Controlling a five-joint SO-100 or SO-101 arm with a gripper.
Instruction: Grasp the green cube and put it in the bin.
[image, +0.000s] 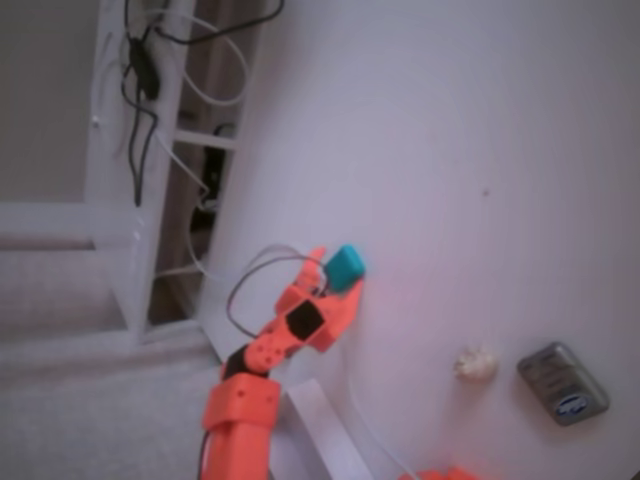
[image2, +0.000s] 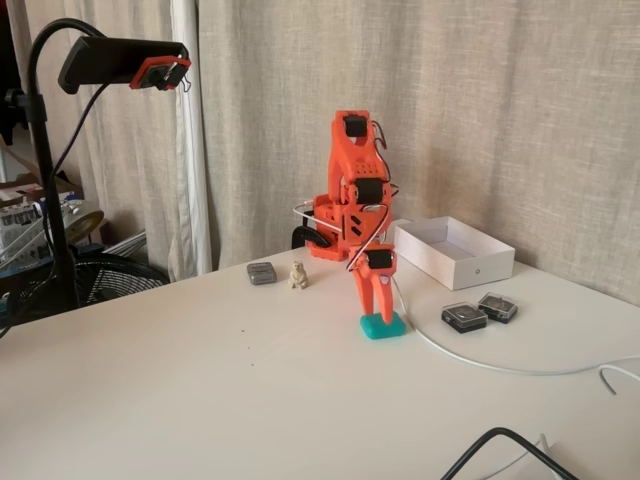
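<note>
1. Green cube (image2: 383, 326) sits on the white table (image2: 200, 390), right under the tip of the orange arm (image2: 352, 195); in a fixed view from above it shows as a teal block (image: 346, 266) at the gripper's end. The table is the largest thing and is cut off at the edges in both fixed views.
2. The bin (image2: 452, 252), a white open box, stands behind and to the right of the cube in a fixed view, well apart from it; it bears no readable writing.
3. The gripper (image2: 377, 312) points down at a slant, its fingers touching the cube's top and sides; the gap is narrow, but blur keeps me from telling whether the jaws truly clamp it.
4. A grey rounded tin (image: 563, 382) carries a blue label; the lettering is too blurred to read.
5. Two dark grey blocks (image2: 480, 312) lie to the right of the cube, beside a white cable (image2: 500, 368).
6. A small beige figurine (image2: 298, 275) stands by the tin; its details are hard to make out.
</note>
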